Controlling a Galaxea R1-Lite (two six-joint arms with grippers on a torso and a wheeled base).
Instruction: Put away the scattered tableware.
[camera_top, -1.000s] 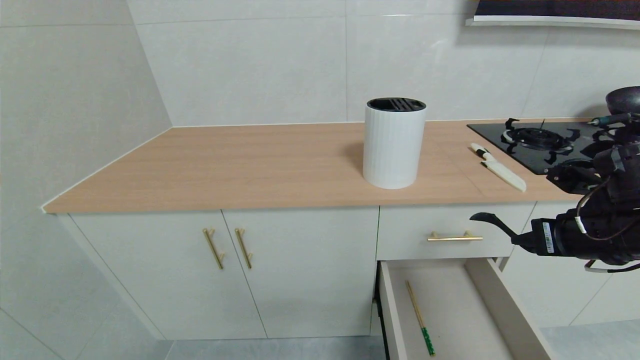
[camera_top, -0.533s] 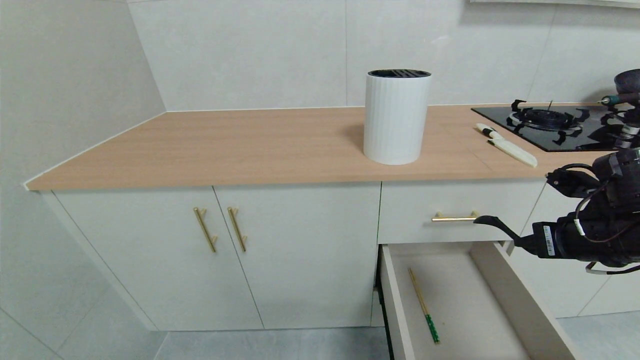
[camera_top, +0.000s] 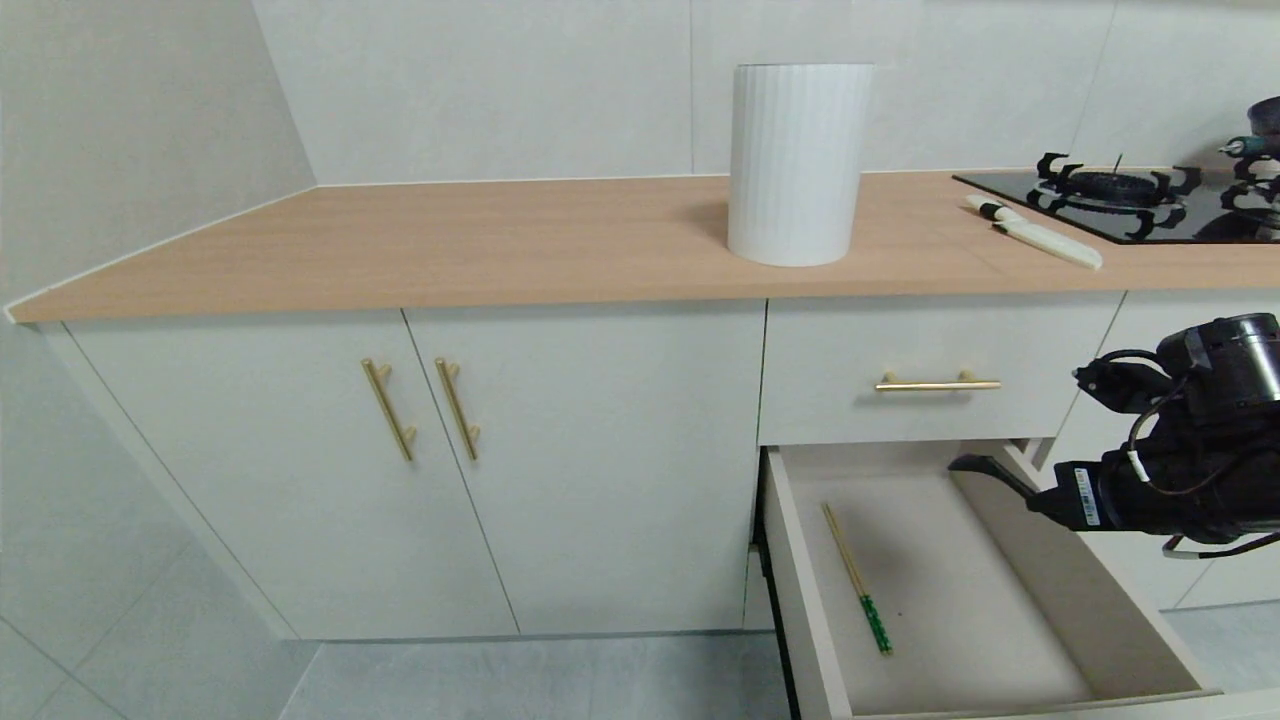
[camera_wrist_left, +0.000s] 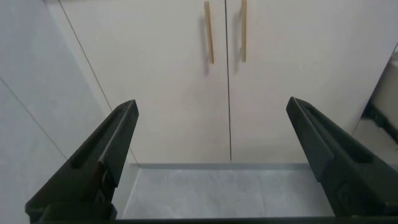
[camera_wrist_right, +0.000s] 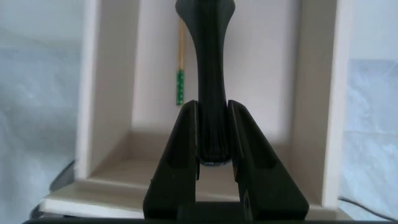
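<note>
The right hand is shut tight on one end of a thin black tool. The tool sticks out over the open drawer, above the chopsticks. It looks light, stiff and maybe slippery. A knife lies on the surface; grab its handle. The left hand is wide open and empty.

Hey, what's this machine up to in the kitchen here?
A robot is putting tableware away. Its right gripper is clamped on a black utensil, held over the open drawer, where a pair of chopsticks lies. Its left gripper is open and empty, facing the cabinet doors. A knife lies on the countertop between a white holder and the stove.
</note>
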